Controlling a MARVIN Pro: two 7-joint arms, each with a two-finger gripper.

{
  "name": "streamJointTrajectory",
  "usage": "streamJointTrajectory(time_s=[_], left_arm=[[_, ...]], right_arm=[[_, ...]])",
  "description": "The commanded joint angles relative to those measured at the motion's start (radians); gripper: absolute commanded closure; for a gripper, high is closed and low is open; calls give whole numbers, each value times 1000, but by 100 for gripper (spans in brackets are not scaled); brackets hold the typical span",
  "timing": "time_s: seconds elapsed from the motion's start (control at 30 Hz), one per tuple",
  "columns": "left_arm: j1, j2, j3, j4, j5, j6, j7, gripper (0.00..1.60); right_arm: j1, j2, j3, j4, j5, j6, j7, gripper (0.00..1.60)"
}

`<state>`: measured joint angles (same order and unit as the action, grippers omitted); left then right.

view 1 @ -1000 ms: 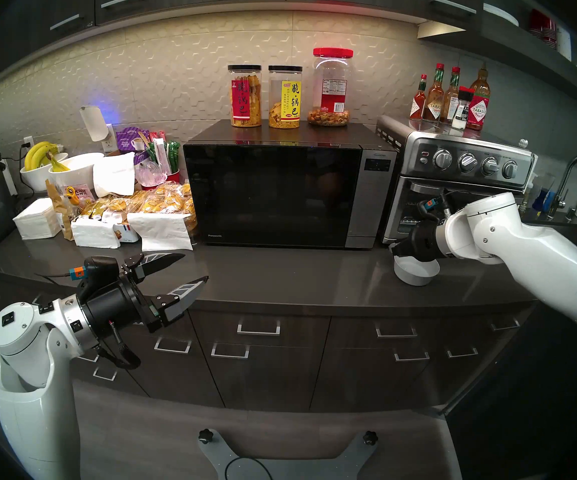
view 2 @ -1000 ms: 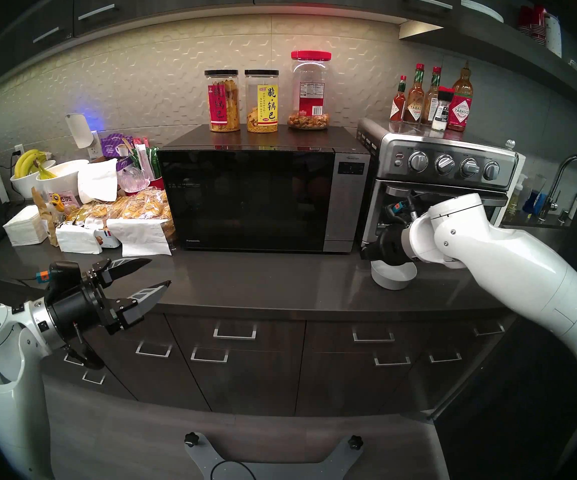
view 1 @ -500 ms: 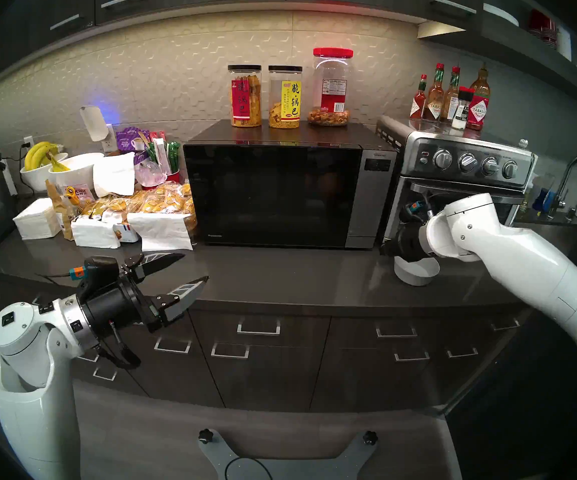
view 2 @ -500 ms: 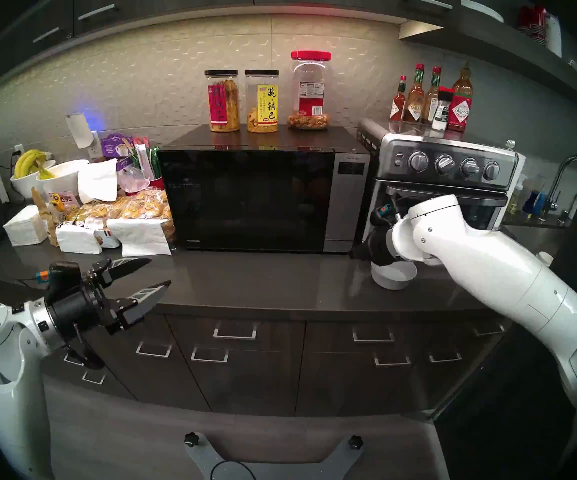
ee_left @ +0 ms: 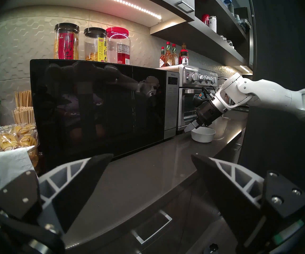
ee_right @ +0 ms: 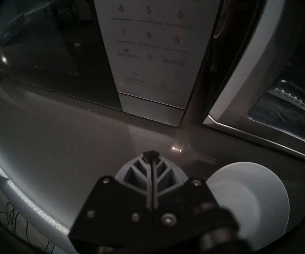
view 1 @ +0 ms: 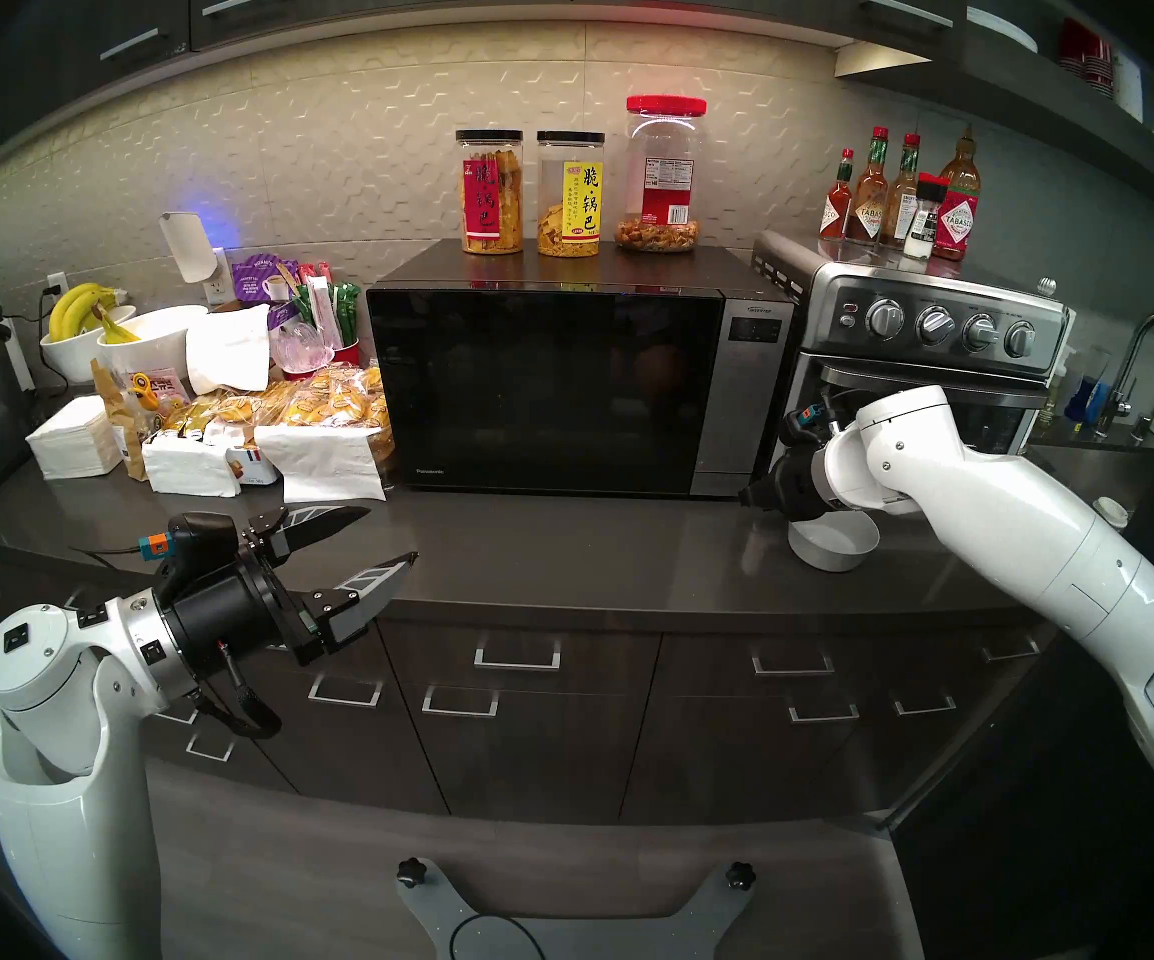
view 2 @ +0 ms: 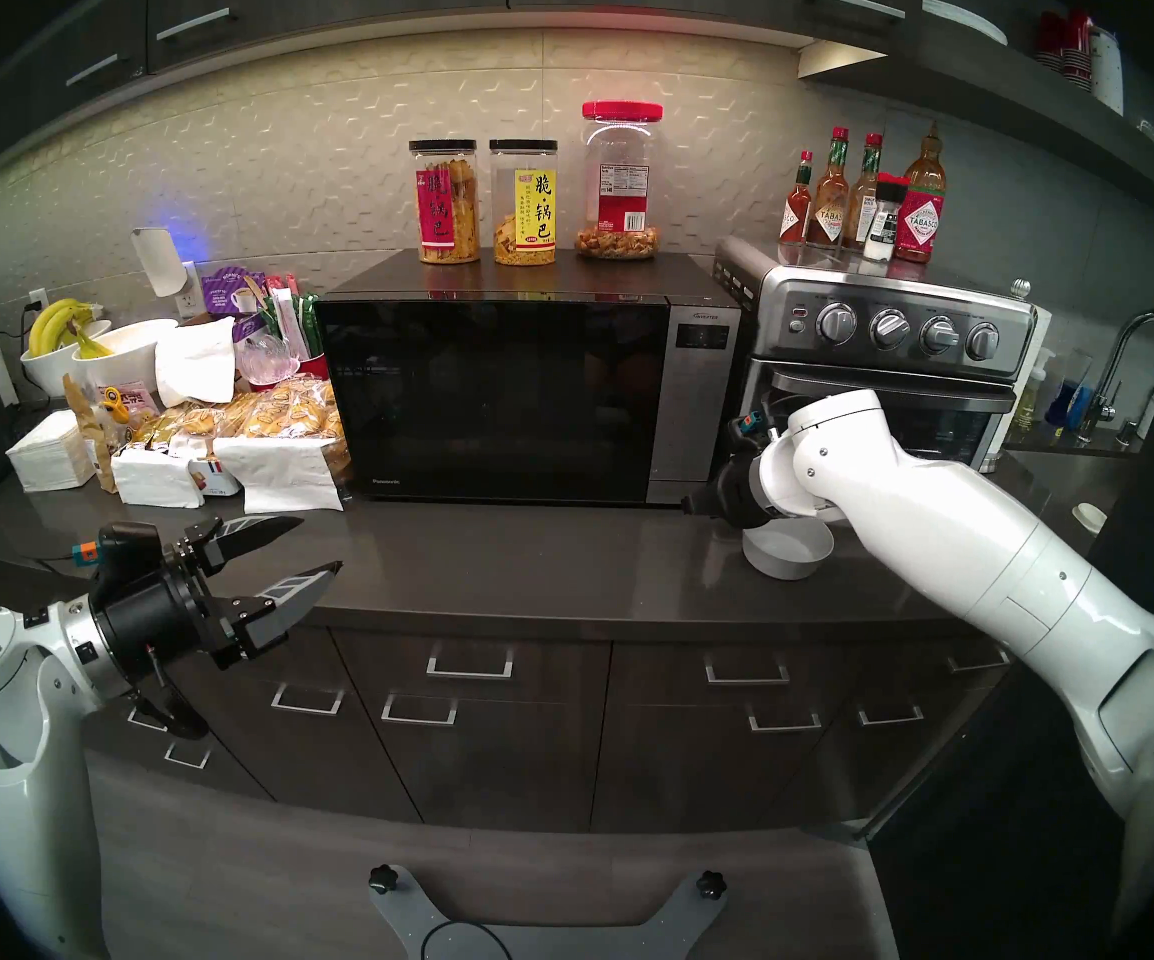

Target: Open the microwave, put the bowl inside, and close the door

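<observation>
Right gripper [ee_right: 151, 153]: I see jaws clenched empty, near microwave [view 1: 546, 390] panel.
Left gripper [view 1: 380, 539]: released.
Bowl [view 1: 834, 546]: on counter [view 1: 595, 557].
Door [view 1: 543, 390]: shut.

1. The glossy dark grey stone desk [view 1: 560, 557] runs the full width of the kitchen wall, above drawers with steel handles.
2. The large boxy black microwave [view 1: 546, 390] stands on it at the middle, its door shut.
3. Just right of that stands the stainless-steel toaster oven with four knobs [view 1: 920, 383].
4. The small plain white round bowl [view 1: 834, 546] sits upright on the desk in front of the toaster oven.
5. On the left lie a stack of white paper napkins [view 1: 71, 439], yellow wrapped cakes [view 1: 311, 404] and two larger white bowls holding bananas [view 1: 116, 332].
</observation>
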<state>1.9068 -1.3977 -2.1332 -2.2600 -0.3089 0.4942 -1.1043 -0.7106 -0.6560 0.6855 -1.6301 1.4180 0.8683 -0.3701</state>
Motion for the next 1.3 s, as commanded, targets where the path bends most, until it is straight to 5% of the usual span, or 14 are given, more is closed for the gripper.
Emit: streamJointTrajectory(time_s=[0.0, 1.27], left_arm=[[-2, 1, 1, -12, -2, 3, -2, 0], [-4, -1, 1, -12, 1, 3, -5, 0]], right_arm=[[33, -48, 6, 28, -6, -7, 20, 160], [44, -129, 29, 171, -58, -40, 81, 160]])
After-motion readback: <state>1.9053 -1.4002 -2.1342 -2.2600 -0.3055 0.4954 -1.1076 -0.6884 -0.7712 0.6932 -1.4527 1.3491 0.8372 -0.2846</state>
